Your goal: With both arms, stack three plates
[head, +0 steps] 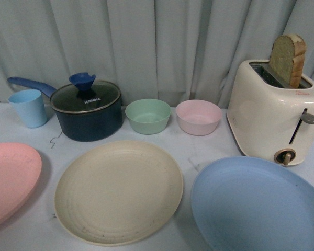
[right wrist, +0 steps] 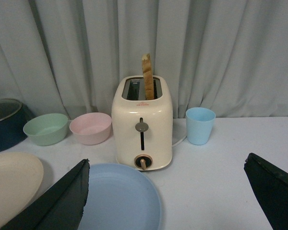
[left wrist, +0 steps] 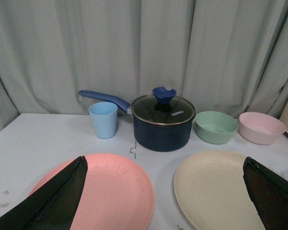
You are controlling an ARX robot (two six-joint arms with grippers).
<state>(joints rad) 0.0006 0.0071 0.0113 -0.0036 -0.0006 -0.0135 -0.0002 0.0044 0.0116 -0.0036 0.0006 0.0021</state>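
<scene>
Three plates lie flat and apart along the near side of the white table: a pink plate (head: 8, 180) at the left, a cream plate (head: 119, 191) in the middle, a light blue plate (head: 259, 206) at the right. No arm shows in the front view. My left gripper (left wrist: 165, 165) is open above the gap between the pink plate (left wrist: 113, 194) and the cream plate (left wrist: 213, 189), holding nothing. My right gripper (right wrist: 165, 167) is open too, with the blue plate (right wrist: 120, 199) under one finger and the cream plate (right wrist: 12, 182) at the picture's edge.
Behind the plates stand a light blue cup (head: 29, 108), a dark blue lidded pot (head: 87, 110), a mint-green bowl (head: 148, 116), a pink bowl (head: 198, 116) and a cream toaster (head: 275, 115) holding a bread slice (head: 288, 60). Another blue cup (right wrist: 200, 125) stands beside the toaster. A grey curtain hangs behind.
</scene>
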